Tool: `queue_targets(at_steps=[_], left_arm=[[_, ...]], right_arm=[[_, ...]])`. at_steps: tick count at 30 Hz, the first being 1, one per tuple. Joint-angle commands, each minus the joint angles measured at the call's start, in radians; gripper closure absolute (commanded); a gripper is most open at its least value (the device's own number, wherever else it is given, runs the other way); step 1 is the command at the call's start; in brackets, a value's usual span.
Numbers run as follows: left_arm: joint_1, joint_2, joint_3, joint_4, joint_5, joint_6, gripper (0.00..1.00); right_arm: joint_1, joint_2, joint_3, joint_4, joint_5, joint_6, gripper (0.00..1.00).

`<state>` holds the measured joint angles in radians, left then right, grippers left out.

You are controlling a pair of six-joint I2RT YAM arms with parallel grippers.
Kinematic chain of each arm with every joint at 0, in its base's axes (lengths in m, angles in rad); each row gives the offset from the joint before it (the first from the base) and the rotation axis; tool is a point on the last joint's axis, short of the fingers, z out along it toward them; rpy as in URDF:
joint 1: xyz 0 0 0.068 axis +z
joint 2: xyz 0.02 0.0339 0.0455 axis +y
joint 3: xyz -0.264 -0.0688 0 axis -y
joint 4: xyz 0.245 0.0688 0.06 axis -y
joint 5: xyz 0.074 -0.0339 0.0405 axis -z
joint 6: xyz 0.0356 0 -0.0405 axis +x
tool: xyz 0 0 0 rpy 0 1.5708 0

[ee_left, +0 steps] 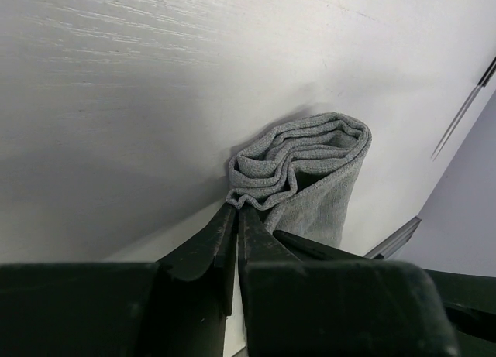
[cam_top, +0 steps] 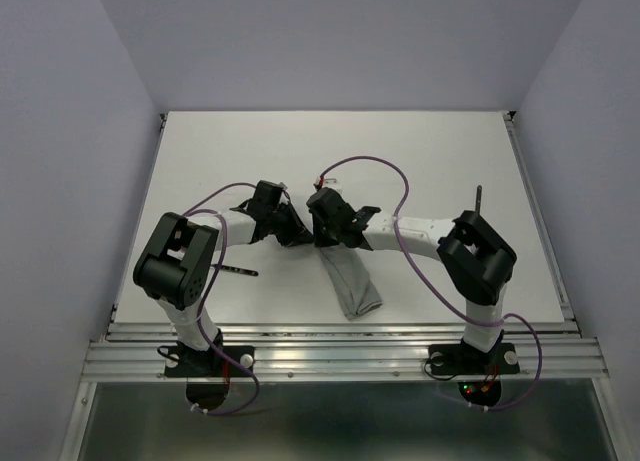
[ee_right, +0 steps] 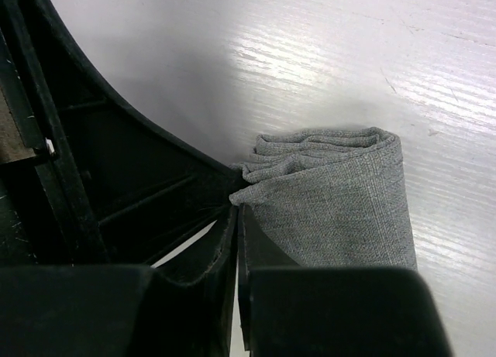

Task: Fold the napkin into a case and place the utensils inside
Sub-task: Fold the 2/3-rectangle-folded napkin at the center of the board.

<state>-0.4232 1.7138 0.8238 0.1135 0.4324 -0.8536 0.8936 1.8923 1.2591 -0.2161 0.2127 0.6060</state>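
Note:
The napkin lies folded into a narrow grey case in the middle of the table, one end near the front edge. Its layered far end shows several folds. My left gripper pinches the left corner of that end, jaws almost together. My right gripper is closed the same way on the same corner of the napkin. From above, the left gripper and right gripper nearly touch. One utensil lies by the left arm. Another utensil lies behind the right arm, also visible as a thin utensil.
A metal rail runs along the table's front edge, just below the napkin's near end. Grey walls close the table on the left, right and back. The right arm's purple cable loops over the table behind the grippers.

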Motion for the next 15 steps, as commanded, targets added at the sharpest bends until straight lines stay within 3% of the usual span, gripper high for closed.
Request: queue_targets(at_steps=[1, 15], left_arm=[[0.003, -0.034, -0.017, 0.020, 0.006, 0.014, 0.84], [0.003, -0.079, 0.004, -0.032, -0.021, 0.060, 0.68]], right_arm=[[0.013, -0.053, -0.009, 0.061, -0.007, -0.006, 0.86], [0.013, -0.163, -0.052, 0.067, 0.036, -0.023, 0.72]])
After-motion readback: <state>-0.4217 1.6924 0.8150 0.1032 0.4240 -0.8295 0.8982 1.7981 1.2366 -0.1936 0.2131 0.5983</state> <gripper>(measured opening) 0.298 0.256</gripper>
